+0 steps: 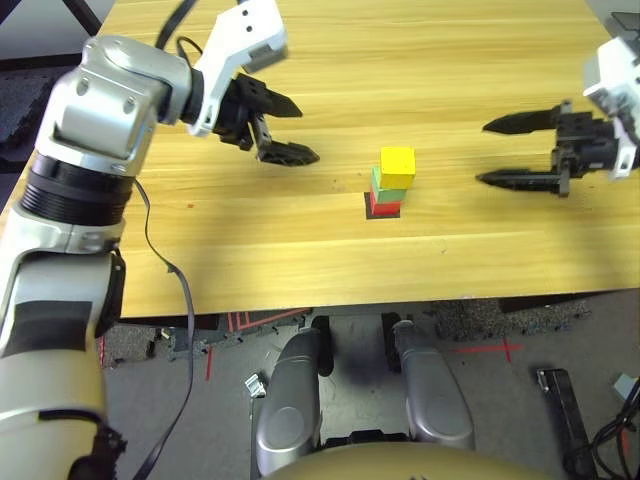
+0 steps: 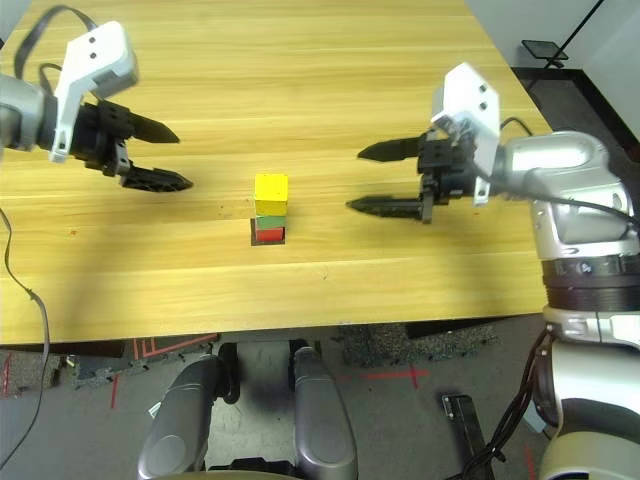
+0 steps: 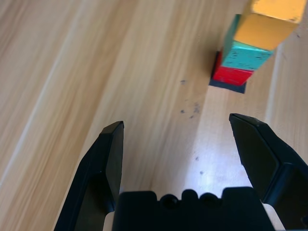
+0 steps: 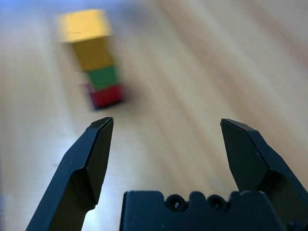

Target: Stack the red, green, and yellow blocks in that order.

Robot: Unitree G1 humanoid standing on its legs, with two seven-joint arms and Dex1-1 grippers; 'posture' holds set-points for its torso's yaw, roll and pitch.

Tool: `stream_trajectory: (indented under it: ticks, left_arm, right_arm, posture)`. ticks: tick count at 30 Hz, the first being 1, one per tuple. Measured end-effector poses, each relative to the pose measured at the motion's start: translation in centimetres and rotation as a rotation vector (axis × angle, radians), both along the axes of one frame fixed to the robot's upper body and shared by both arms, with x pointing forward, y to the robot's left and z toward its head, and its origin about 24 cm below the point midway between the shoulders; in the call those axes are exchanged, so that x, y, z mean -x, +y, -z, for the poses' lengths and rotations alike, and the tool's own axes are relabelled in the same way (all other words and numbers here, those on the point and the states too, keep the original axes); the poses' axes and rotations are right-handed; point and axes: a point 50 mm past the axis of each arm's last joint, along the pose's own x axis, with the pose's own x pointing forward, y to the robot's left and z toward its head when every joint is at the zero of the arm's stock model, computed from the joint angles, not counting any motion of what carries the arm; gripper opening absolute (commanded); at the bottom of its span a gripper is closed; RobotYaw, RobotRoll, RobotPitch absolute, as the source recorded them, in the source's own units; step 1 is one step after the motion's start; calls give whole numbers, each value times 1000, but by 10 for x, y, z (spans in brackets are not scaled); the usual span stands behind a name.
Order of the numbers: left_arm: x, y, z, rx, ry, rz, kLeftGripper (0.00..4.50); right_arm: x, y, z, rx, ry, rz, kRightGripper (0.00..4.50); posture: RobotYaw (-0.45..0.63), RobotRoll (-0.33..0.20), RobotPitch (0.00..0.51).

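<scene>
In the middle of the wooden table point(image 1: 300, 60) the stack's already up: red block point(image 1: 384, 206) at the bottom sitting on a small black patch point(image 3: 226, 84), green block point(image 1: 382, 184) on it, yellow block point(image 1: 397, 166) on top. Left claw point(image 1: 282, 128) and right claw point(image 1: 520, 151) hang either side, well apart from it, both spread wide with nothing in them. Only risk I can see is a stray arm swing clipping the tower, since the yellow one looks slightly offset and might tip. Plain pale wood surface, dark floor with red tape marks point(image 1: 485, 349) below the table edge
</scene>
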Motion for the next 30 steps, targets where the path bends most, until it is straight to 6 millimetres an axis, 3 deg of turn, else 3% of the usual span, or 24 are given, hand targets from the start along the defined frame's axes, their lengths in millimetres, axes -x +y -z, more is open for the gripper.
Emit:
stream_trajectory:
  ticks: [6,8,10,12,16,20,25,30]
  left_arm:
    - [-20,22,-17,132,-195,-250,4474]
    - [-30,34,-23,281,-358,-424,4474]
    - [-33,44,-20,388,-462,-544,4474]
    - [-34,54,-8,444,-507,-655,4474]
    - [-25,63,35,452,-617,-847,4474]
    - [-6,68,66,450,-680,-1020,4474]
    - [10,81,65,439,-811,-1158,4474]
    - [16,74,74,470,-836,-1182,4474]
  right_arm:
    - [-22,-18,-26,-106,-235,239,4500]
    - [-35,-19,-40,-238,-407,415,4500]
    - [-40,-20,-42,-307,-493,521,4500]
    - [-44,-22,-38,-357,-529,596,4500]
    - [-45,-33,-22,-475,-579,779,4500]
    - [-40,-46,-3,-521,-604,929,4500]
    - [-32,-61,6,-554,-629,1044,4500]
    - [-22,-72,21,-555,-631,1118,4500]
  posture:
    - [241,82,254]
    - [240,82,255]
    - [241,84,258]
    - [241,90,260]
    - [238,101,271]
    - [235,107,283]
    - [233,104,293]
    - [227,103,299]
